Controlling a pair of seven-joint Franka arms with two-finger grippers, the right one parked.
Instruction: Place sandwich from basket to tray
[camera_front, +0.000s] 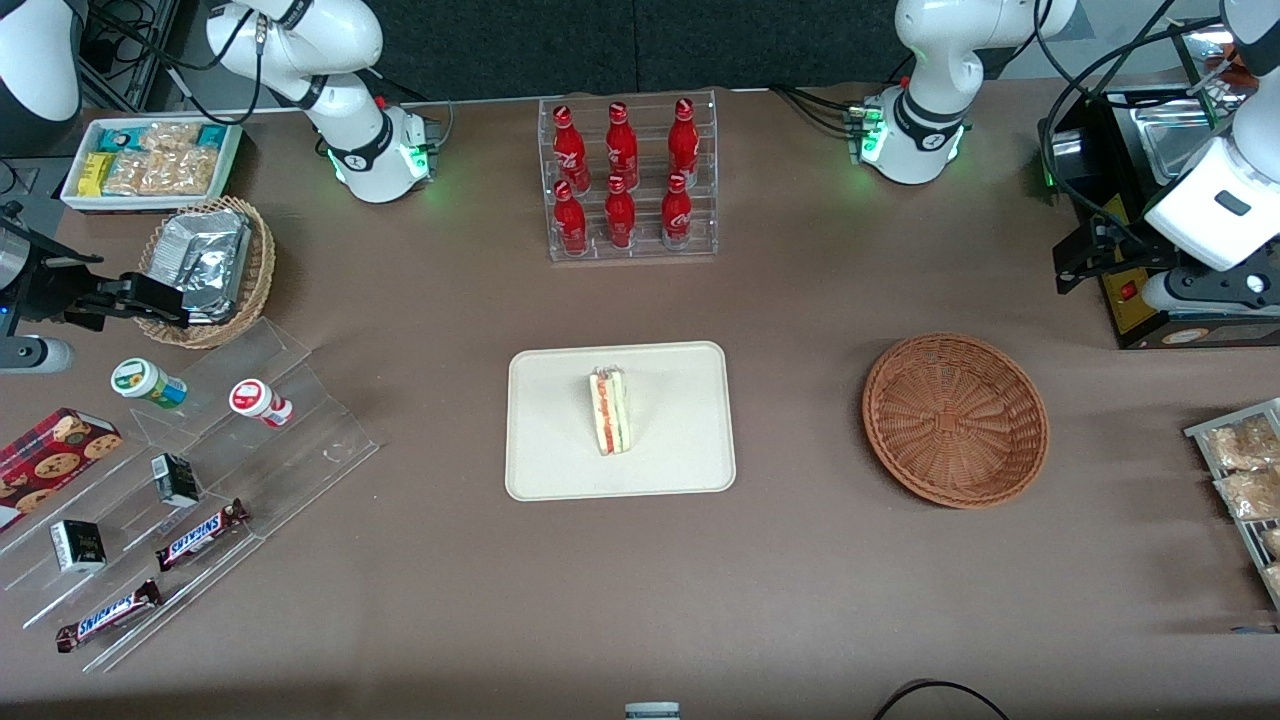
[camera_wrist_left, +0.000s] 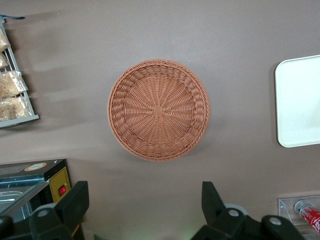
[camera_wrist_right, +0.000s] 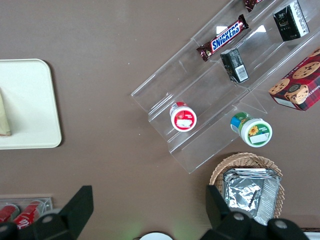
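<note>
Sandwich (camera_front: 610, 411): it is seen lying on the tray, near the middle, with its red and green filling turned up.
Tray (camera_front: 560, 460): it is set flat on the brown bench (camera_front: 700, 600), nearer to the front camera than the rack of red bottles (camera_front: 628, 180).
Basket (camera_front: 955, 418): it is placed beside the tray, toward the working arm's end of the bench, and apart from it. Only bare wicker is seen inside.
End effector (camera_wrist_left: 142, 210): it is held high above the bench, close to the black machine (camera_front: 1130, 230). Its two fingers (camera_wrist_left: 75, 202) are spread wide apart and nothing is held between them. The basket is seen below it in the left wrist view.
Other things: a clear stepped stand (camera_front: 200, 480) with chocolate bars and small pots is seen toward the parked arm's end of the bench, and a lighter basket with foil packets (camera_front: 205, 268) is set next to it.
</note>
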